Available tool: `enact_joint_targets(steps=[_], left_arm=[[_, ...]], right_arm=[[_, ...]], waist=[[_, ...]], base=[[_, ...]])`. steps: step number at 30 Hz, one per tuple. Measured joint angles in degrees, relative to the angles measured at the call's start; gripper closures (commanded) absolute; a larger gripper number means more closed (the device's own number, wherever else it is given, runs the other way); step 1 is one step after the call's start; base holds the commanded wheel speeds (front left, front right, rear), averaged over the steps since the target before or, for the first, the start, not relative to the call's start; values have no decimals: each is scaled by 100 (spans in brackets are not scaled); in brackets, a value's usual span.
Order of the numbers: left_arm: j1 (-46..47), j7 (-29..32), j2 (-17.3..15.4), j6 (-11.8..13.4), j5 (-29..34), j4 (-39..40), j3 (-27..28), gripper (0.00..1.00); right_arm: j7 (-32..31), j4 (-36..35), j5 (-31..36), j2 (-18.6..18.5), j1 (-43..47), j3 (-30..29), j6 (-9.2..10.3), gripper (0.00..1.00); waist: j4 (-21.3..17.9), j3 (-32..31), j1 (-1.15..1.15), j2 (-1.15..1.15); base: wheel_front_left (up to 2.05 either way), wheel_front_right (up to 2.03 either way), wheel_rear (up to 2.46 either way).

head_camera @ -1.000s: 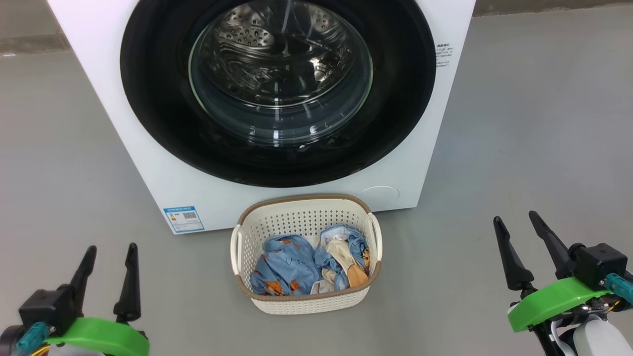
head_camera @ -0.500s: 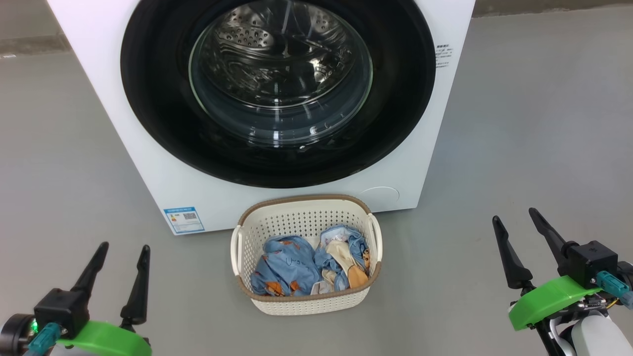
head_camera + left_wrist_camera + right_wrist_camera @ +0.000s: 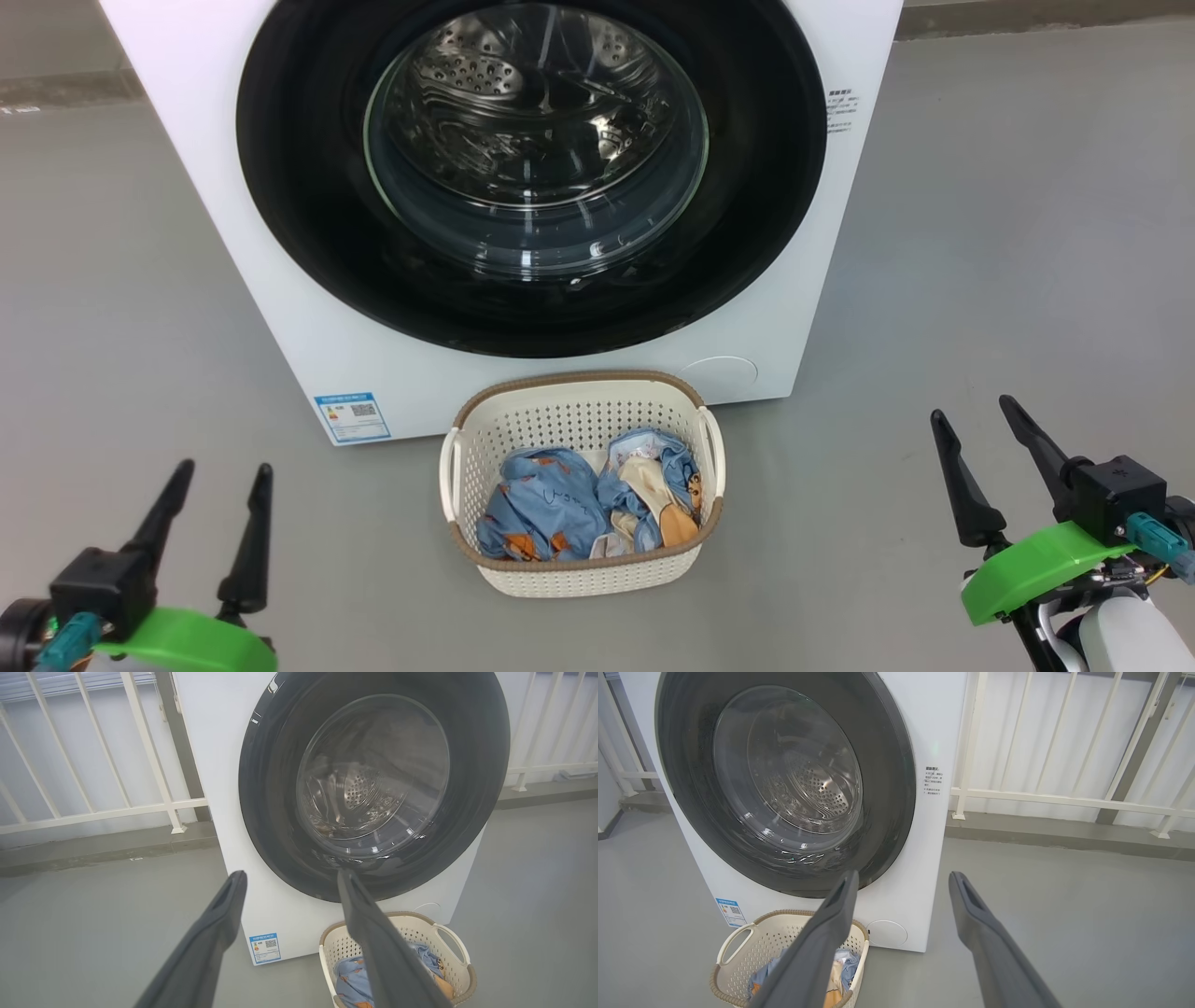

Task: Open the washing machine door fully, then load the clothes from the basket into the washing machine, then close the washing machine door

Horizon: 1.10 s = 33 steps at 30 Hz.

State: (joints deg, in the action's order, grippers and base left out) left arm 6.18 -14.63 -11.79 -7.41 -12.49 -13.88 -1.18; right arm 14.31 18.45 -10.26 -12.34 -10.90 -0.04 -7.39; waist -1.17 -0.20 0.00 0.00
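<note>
Left gripper: lower left of the head view; its two dark fingers stand wide apart with nothing between them; it hangs over the grey floor, touching nothing
Right gripper: lower right of the head view; fingers spread just as wide, empty; well to the right of the basket
Basket: upright on the floor between the two grippers; just in front of the machine's lower edge
Clothes: inside the basket, below its rim; two crumpled bundles side by side, light blue and cream with orange-brown prints
Washing machine: white box on the floor right behind the basket; blue label sticker at the lower left of its front; round white cap at the lower right
Washing machine door: closed flat against the front; a black ring around a clear glass bowl; the perforated steel drum shows through the glass
Railing: white bars behind the machine, seen in the wrist views
</note>
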Motion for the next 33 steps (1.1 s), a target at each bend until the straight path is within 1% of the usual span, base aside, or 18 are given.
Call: enact_joint_targets(steps=[3, 12, 17, 23, 33], left_arm=[[4, 0, -7, 0, 0, -82, 83, 0], [26, 0, -23, 0, 18, -183, 83, 0], [67, 0, -37, 0, 40, -241, 77, 0], [144, -1, -31, 0, 49, -225, 124, 0], [233, -1, -5, 0, 5, -223, 124, 0]], right_arm=[[0, -12, 0, 1, 0, -4, 0, 0], [0, -34, 1, 1, 0, -10, -1, 0], [0, -48, 2, 8, 0, -23, -1, 0], [0, -58, 3, 51, 0, -48, -1, 0], [0, -79, 8, 96, 0, -124, -1, 0]], waist=[[3, 3, 0, 0], [6, 23, 0, 0], [5, 52, 0, 0], [22, 92, 0, 0], [68, 231, 0, 0]], base=[[0, 0, 0], [1, 1, -2], [32, 32, -64], [75, 75, -150], [117, 117, -234]])
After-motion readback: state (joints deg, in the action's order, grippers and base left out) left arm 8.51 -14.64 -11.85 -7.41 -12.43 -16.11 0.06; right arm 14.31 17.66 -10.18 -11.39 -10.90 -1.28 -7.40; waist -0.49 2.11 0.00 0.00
